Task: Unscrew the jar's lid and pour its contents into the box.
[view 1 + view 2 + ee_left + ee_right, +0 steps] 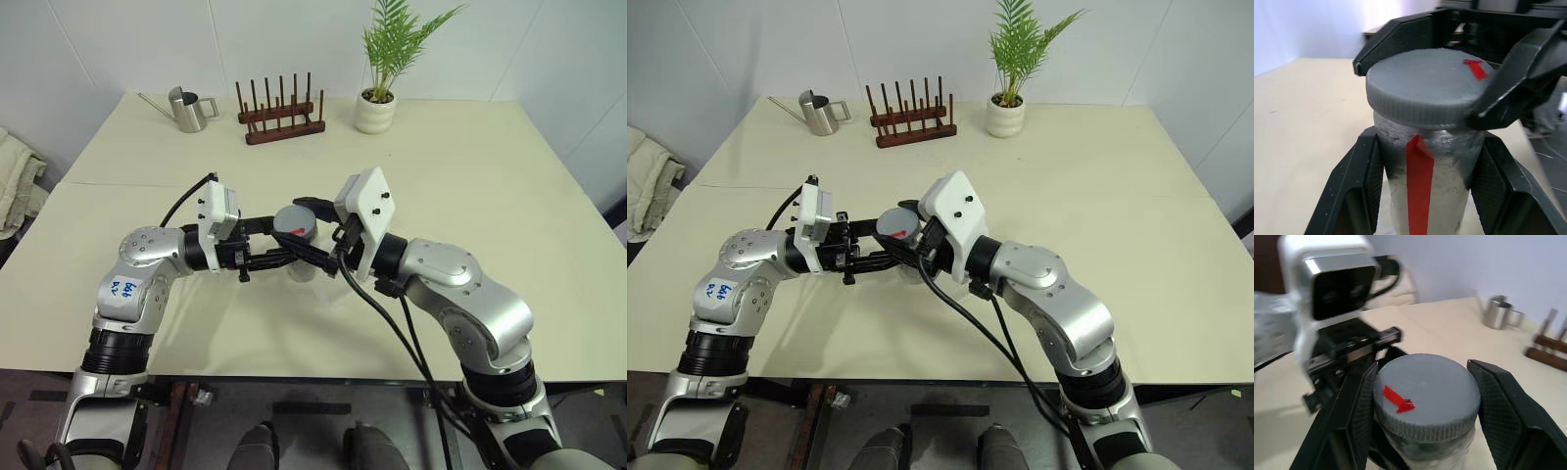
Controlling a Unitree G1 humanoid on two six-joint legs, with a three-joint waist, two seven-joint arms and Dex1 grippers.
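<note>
Unscrewing step in hand. Left claw [1425,196] clamped on jar [1425,186] body; right claw [1425,396] clamped on lid [1425,394], still seated. Next: twist lid loose, jar held steady.

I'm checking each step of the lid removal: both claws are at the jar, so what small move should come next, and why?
Probably a twist of the right claw to start unscrewing. The left claw clamps the jar by its body, held up off the table, while the right claw's fingers sit against the rim of the lid, which is still seated on the jar.
</note>
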